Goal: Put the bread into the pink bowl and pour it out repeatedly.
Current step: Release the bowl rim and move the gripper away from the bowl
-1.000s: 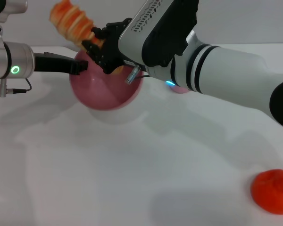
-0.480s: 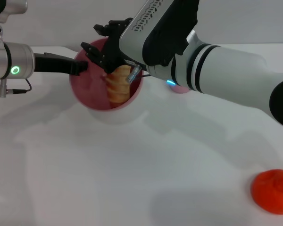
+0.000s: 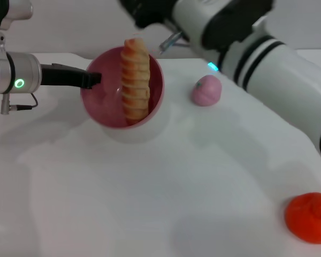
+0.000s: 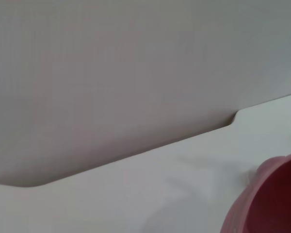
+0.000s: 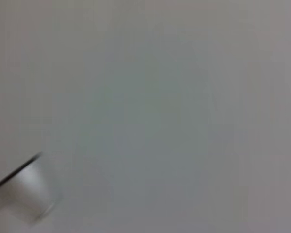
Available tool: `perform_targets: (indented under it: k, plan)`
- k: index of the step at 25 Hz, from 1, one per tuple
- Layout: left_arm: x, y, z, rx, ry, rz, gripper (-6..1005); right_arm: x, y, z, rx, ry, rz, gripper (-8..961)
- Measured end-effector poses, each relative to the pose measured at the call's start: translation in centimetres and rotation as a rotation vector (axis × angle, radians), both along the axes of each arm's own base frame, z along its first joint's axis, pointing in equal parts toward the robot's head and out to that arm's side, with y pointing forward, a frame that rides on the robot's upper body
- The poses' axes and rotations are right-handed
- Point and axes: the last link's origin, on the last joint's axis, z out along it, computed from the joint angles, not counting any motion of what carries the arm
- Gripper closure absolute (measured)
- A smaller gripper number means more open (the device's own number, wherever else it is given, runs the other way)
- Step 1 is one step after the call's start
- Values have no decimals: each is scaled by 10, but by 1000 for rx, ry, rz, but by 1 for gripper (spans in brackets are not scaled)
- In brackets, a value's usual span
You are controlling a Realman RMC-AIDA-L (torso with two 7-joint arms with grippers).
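Observation:
The pink bowl [image 3: 104, 104] is held up above the back left of the white table, tipped with its opening facing me. My left gripper [image 3: 91, 80] is shut on its left rim. The bread [image 3: 136, 80], ridged orange and cream, stands on end inside the bowl, leaning on the right wall with its top poking above the rim. My right gripper [image 3: 142, 10] hangs above and behind the bowl at the top edge of the head view, apart from the bread. The left wrist view catches only a piece of the pink bowl [image 4: 274, 199].
A small pink peach-like toy [image 3: 206, 90] lies right of the bowl. A flat orange-red round thing [image 3: 310, 217] lies at the front right. The right arm's white forearm [image 3: 278, 69] crosses the upper right. A grey wall stands behind the table.
The right gripper lowered the bread into the bowl, let go of it and rose up and back. The bread now stands free in the bowl. The left gripper kept hold of the rim.

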Motion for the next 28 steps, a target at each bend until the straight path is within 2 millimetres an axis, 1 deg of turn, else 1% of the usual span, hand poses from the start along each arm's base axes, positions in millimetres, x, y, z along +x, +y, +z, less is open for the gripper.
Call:
perform_targets:
  k: [3,5,9,13,16,20,23,28]
  plan:
    - [0,0,0,0,0,1,949,3,0,13,73,97,-18,524]
    - [0,0,0,0,0,1,949,6,2,21,89,173,-43,524]
    - [-2,-1,0,3,-1,5,949,13,10,32,77,277,-101,524]
    - [-2,0,0,10,2,2,949,19,17,41,68,334,-145,524]
    - [0,2,1,15,5,-8,949,19,21,40,38,284,-152,524]
    - [2,3,1,16,7,-13,949,13,21,38,-12,145,-128,524]
    - [2,4,3,25,9,-15,949,10,21,48,-10,88,-124,524]
    - [1,6,6,40,15,-13,949,12,22,68,-19,2,-146,524]
